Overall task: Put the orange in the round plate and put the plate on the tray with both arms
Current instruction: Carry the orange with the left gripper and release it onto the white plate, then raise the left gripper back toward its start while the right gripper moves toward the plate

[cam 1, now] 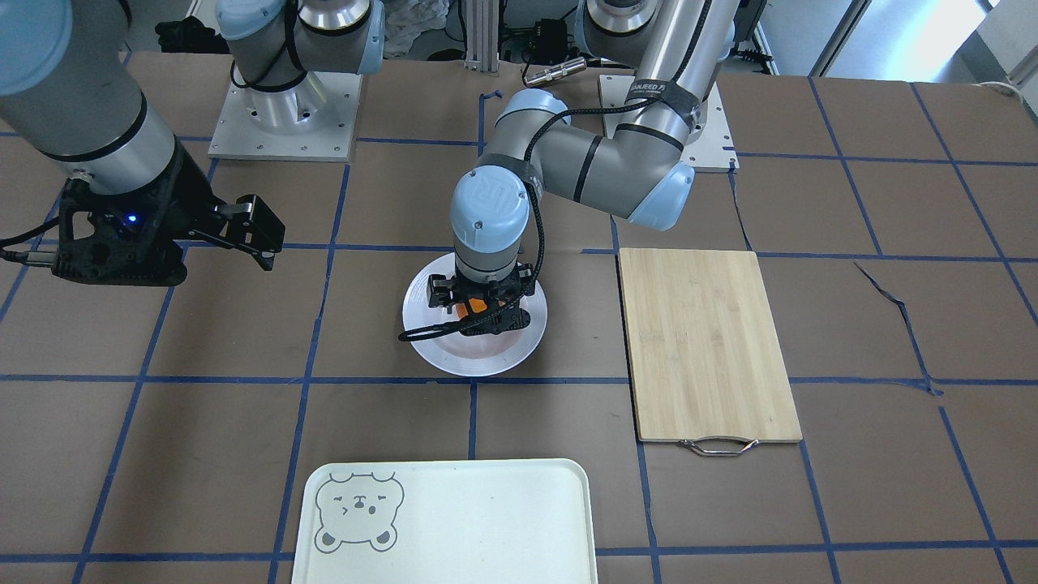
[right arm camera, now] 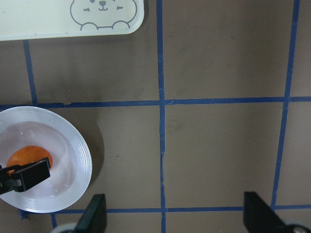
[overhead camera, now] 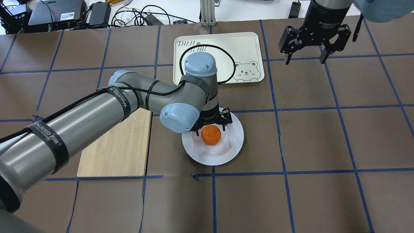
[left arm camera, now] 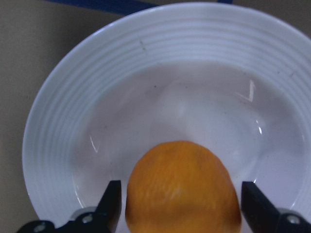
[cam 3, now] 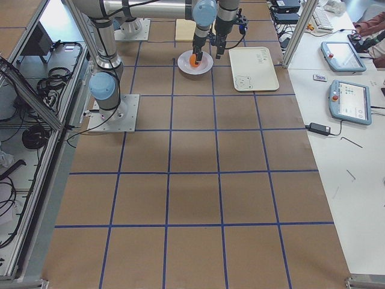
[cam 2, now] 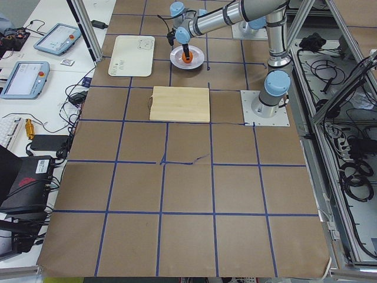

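The orange (overhead camera: 211,135) lies in the well of the white round plate (overhead camera: 233,142) at mid-table. My left gripper (overhead camera: 211,127) points straight down over it. In the left wrist view the orange (left arm camera: 182,189) sits between the two fingers (left arm camera: 111,201) with a thin gap on each side, so the gripper is open around it. My right gripper (overhead camera: 304,61) hangs open and empty in the air, well right of the plate and near the tray's right end. The cream tray (overhead camera: 245,45) with the bear drawing lies beyond the plate, with nothing on it.
A bamboo cutting board (overhead camera: 119,149) with a metal handle lies left of the plate, partly under my left arm. The left arm's black cable loops above the tray. Brown paper with blue tape lines covers the table (overhead camera: 323,145).
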`<state>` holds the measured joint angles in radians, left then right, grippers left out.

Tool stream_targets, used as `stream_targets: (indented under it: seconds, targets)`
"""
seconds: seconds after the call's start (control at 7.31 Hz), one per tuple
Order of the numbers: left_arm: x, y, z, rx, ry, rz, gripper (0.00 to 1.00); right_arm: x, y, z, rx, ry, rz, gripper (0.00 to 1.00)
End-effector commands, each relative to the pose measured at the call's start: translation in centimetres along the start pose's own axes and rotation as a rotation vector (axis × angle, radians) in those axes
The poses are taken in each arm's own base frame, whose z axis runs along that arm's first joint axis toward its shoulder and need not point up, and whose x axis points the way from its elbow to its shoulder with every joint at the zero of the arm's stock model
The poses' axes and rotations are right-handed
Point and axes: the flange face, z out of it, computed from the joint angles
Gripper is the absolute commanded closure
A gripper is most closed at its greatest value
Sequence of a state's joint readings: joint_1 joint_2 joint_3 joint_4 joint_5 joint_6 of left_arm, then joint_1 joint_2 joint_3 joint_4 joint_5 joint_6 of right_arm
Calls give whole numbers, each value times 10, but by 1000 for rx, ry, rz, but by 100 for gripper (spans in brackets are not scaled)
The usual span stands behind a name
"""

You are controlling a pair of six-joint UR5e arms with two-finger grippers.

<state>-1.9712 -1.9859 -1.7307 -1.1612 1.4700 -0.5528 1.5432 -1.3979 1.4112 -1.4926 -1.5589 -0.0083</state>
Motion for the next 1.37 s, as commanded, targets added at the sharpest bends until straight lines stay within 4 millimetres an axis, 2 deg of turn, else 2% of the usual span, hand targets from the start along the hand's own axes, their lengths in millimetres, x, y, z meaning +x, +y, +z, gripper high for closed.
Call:
stream_targets:
  seconds: [0.0, 0.14, 0.27, 0.41, 0.55, 0.68, 0.82, 0.96, 1.23]
  targets:
    - [-30, -8, -62, 58, 46, 40, 0, 1, -2, 2, -3, 1, 8, 0]
    - [-69, -18, -85, -7, 33, 68, 0, 1, -9, 15, -28, -1, 0, 0]
    - [-103, -22, -122, 4, 47, 55, 0, 9, -20, 31, -58, -1, 18, 0]
    - [-132, -25, -156, 30, 56, 6, 0, 26, -27, 37, -67, -13, 35, 0]
    - [-155, -24, -190, 94, 71, -32, 0, 34, -36, 60, -107, -24, 48, 0]
    - [-167, -9, -216, 157, 59, -40, 0, 36, -53, 90, -118, -31, 55, 0]
    - [-175, 12, -241, 221, 41, -6, 0, 28, -56, 109, -86, -37, 41, 0]
    - [-178, 28, -257, 268, 40, 62, 0, 18, -56, 138, -64, -127, 35, 0]
    - [-185, 38, -267, 285, 35, 65, 0, 7, -44, 185, 57, -228, -12, 0]
